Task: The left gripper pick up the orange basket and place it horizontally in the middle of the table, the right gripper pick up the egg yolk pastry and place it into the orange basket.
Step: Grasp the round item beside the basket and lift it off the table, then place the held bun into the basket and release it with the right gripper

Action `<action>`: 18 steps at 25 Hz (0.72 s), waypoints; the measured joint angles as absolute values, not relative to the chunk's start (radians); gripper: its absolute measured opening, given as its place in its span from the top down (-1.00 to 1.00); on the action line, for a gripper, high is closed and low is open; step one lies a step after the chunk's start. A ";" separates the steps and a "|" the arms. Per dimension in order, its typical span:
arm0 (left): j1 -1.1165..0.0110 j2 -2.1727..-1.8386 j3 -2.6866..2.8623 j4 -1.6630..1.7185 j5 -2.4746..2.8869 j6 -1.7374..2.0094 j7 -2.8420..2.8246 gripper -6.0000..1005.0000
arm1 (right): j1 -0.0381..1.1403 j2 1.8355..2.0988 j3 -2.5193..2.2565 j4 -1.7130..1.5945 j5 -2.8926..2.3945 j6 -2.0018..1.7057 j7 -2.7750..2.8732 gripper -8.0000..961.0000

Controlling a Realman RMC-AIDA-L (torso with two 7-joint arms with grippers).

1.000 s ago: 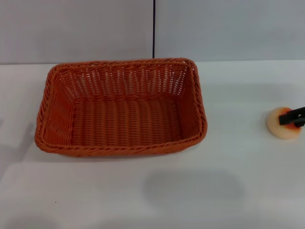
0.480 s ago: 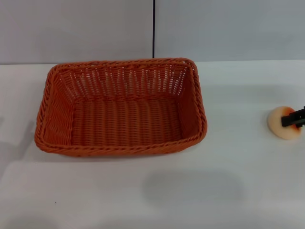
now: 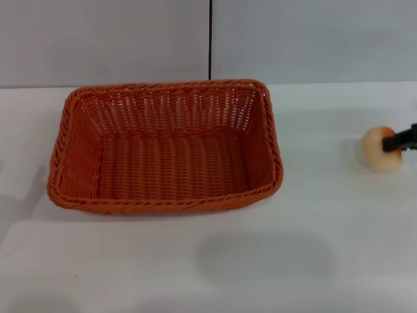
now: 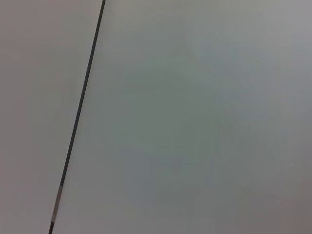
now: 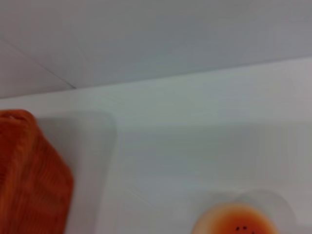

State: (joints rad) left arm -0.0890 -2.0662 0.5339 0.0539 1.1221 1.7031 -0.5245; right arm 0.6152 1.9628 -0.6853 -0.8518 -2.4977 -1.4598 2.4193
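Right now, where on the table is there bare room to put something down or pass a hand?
The table is bare in front of the orange basket, along the near edge, and between the basket and the egg yolk pastry. The basket's floor is empty too. The far right edge is crowded: the right pincer grips the pastry there.

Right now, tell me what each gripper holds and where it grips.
The right gripper holds the pastry by its right side. Left gripper: not in view.
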 joint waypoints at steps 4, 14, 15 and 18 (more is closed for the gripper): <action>-0.093 -2.066 0.534 0.052 1.121 1.702 -0.525 -0.62 | 0.613 1.991 -0.681 -0.957 -2.455 -1.517 2.419 0.59; -0.109 -2.068 0.535 0.041 1.124 1.688 -0.525 -0.62 | 0.695 2.021 -0.863 -1.030 -2.042 -1.576 2.307 0.77; -0.109 -2.068 0.535 0.041 1.124 1.688 -0.525 -0.62 | 0.695 2.021 -0.863 -1.030 -2.042 -1.576 2.307 0.79; -0.108 -2.068 0.534 0.037 1.123 1.688 -0.525 -0.62 | 0.758 2.044 -0.882 -0.932 -2.001 -1.552 2.224 0.83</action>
